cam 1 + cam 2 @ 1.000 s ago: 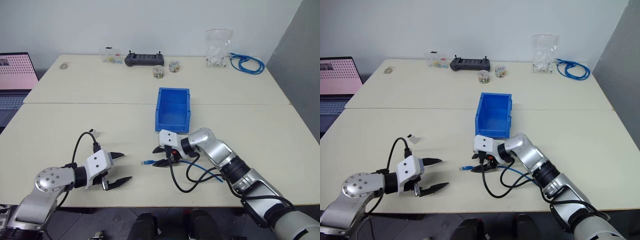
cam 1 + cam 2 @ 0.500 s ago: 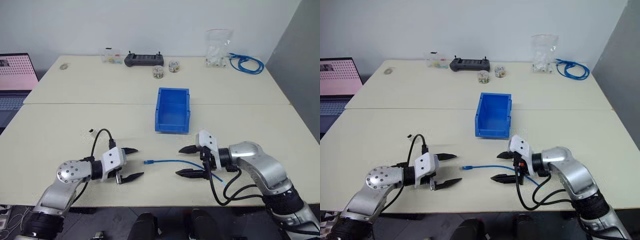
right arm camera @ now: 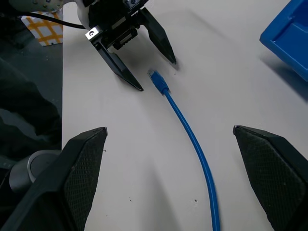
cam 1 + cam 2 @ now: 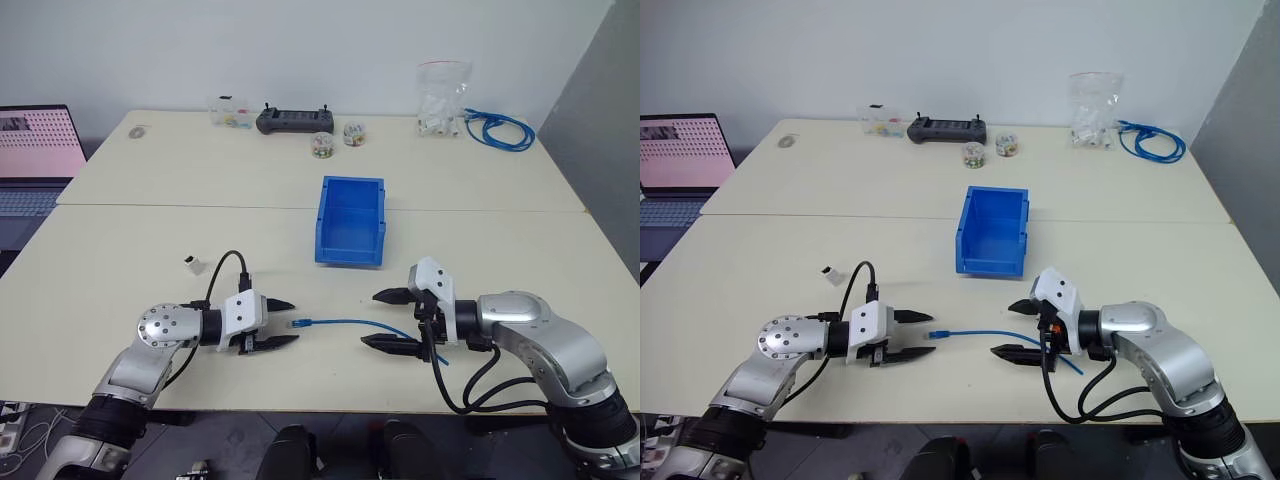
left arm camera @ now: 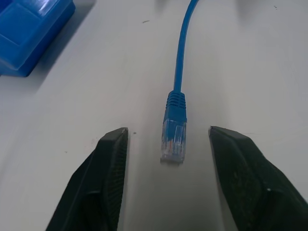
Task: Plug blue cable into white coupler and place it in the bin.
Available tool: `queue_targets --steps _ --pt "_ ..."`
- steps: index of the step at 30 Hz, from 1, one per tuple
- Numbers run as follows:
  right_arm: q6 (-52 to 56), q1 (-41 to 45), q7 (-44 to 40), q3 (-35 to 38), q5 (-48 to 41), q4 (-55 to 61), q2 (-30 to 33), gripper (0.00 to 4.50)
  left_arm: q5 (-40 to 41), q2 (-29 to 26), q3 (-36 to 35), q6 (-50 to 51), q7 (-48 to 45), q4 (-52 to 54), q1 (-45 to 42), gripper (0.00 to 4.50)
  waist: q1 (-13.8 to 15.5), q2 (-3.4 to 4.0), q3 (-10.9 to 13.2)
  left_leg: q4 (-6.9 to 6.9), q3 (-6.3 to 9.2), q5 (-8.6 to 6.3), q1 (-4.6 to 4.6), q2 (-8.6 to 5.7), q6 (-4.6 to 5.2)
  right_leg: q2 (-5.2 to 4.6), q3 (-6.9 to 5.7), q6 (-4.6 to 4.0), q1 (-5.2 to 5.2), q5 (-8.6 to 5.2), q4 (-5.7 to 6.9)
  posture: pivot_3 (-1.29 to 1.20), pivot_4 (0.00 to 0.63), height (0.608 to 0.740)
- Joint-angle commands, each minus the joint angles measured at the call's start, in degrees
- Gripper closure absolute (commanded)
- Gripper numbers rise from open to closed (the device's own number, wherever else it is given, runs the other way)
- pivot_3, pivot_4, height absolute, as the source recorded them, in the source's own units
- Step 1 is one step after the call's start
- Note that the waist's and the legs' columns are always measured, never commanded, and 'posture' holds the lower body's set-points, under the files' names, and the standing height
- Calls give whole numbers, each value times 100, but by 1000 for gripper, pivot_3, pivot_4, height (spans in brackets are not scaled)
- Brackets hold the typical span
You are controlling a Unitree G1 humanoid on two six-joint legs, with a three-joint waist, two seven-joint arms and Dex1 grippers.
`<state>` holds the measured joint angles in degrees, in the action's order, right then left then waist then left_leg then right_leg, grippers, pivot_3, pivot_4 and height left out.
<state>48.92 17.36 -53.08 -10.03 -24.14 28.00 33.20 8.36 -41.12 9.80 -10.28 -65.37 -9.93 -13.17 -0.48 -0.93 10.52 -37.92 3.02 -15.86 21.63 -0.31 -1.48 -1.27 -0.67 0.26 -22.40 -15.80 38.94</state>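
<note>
My left pincer (image 4: pixel 282 322) stands part open, empty, its tips just short of the blue cable (image 4: pixel 340 322) and its clear plug (image 5: pixel 173 139), which lies flat on the table (image 4: pixel 150 250). My right pincer (image 4: pixel 388 320) is wide and empty around the cable's far stretch. I judge the step as grasping the plug: advance until it sits between the fingers, close on the blue boot behind it. The white coupler (image 4: pixel 194 264) waits near my left arm; the bin (image 4: pixel 350 220) stands beyond

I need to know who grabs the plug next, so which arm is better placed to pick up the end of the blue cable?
Probably the left. The left gripper has its open fingers on either side of the blue cable's clear plug on the table. The right gripper, wide open, sits further along the cable, away from the plug.
</note>
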Motion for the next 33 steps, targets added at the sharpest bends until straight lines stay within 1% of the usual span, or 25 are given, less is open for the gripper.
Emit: queue_targets --steps 1,5,6,7,8,9,12,14,16,18,20,22,23,26,29,31,33 --pt "-146 -13 57 217 -193 290 93 63 -498 -20 250 1 68 -485 -17 2610 1 2 -2 0 0 0 -4 0 0 0 1 1 4 0 0 0 150 740" --pt "-229 -118 50 397 -420 489 180 63 -598 -46 400 -77 38 -634 -68 3523 3 7 -8 1 0 0 -14 0 0 0 1 2 13 -2 -2 0 150 740" --pt "-294 -149 70 431 -431 526 196 63 -613 -54 429 -85 23 -663 -80 3663 5 11 -11 1 -1 0 -14 0 0 0 1 3 14 -2 -2 0 150 740" --pt "-371 -206 92 463 -416 575 227 63 -610 -62 463 -78 -13 -684 -93 3959 5 13 -14 1 -1 0 -15 0 0 0 2 3 15 -2 -3 0 150 740" --pt "-461 -273 95 498 -421 620 252 63 -595 -68 493 -65 -53 -699 -104 4162 9 13 -19 1 -1 0 -16 0 0 0 2 3 15 -2 -3 0 150 740" --pt "-633 -378 57 571 -448 674 257 63 -563 -73 526 -24 -117 -700 -115 4254 11 16 -21 1 -1 0 -17 0 0 0 1 3 16 -2 -3 0 150 740" --pt "-835 -644 -49 708 -547 814 382 63 -437 -91 604 171 -315 -595 -135 4259 11 17 -24 2 -4 0 -19 0 1 0 3 4 19 -2 -5 0 150 740" --pt "-791 -773 -116 799 -718 908 514 63 -263 -87 610 483 -493 -402 -167 4259 11 18 -25 2 -5 -1 -19 0 1 0 3 4 19 -2 -5 0 150 740" --pt "-530 -837 -168 931 -1035 1023 682 63 39 -48 560 1015 -660 -97 -232 4259 8 18 -25 3 -5 -1 -19 0 1 1 2 4 19 -3 -5 0 150 740" --pt "146 -811 -16 1217 -1765 1119 767 63 511 51 431 1760 -725 286 -332 4259 5 16 -23 3 -3 -1 -18 1 1 2 1 5 18 -3 -6 0 150 740" --pt "574 -797 139 1508 -2499 1212 772 63 1082 187 257 2631 -694 648 -463 4259 4 12 -20 3 -2 -1 -12 2 1 2 1 6 16 -4 -7 0 150 740" --pt "807 -814 455 1757 -3033 1310 686 63 1756 340 41 3595 -646 991 -651 4259 4 -1 -9 1 2 -1 1 1 1 2 -2 7 10 -5 -8 0 150 740" --pt "880 -886 694 1863 -3294 1411 617 63 2311 458 -141 4279 -573 1191 -828 4259 6 -16 0 -1 8 -1 9 1 1 2 -7 8 5 -5 -8 0 150 740" --pt "931 -1056 1282 1984 -3736 1627 454 63 3443 636 -595 5676 -335 1508 -1187 4259 27 -41 14 -7 30 -1 26 1 1 2 -25 8 -1 -5 -9 0 150 740" --pt "825 -1213 1903 2034 -3964 1729 218 63 4394 727 -1112 6686 -10 1644 -1468 4259 -5 -40 14 -5 26 -1 25 -1 1 2 -20 9 -1 -6 -12 0 150 740" --pt "736 -1274 2291 2063 -4201 1747 39 63 4767 758 -1352 7078 198 1677 -1593 4259 -54 -41 15 -1 19 0 19 1 0 2 -12 10 -1 -7 -10 0 150 740" --pt "611 -1244 2641 2044 -4249 1732 -174 63 5043 805 -1518 7368 413 1694 -1650 4259 -94 -39 15 -1 19 0 18 1 0 3 -11 10 -2 -7 -9 0 150 740"
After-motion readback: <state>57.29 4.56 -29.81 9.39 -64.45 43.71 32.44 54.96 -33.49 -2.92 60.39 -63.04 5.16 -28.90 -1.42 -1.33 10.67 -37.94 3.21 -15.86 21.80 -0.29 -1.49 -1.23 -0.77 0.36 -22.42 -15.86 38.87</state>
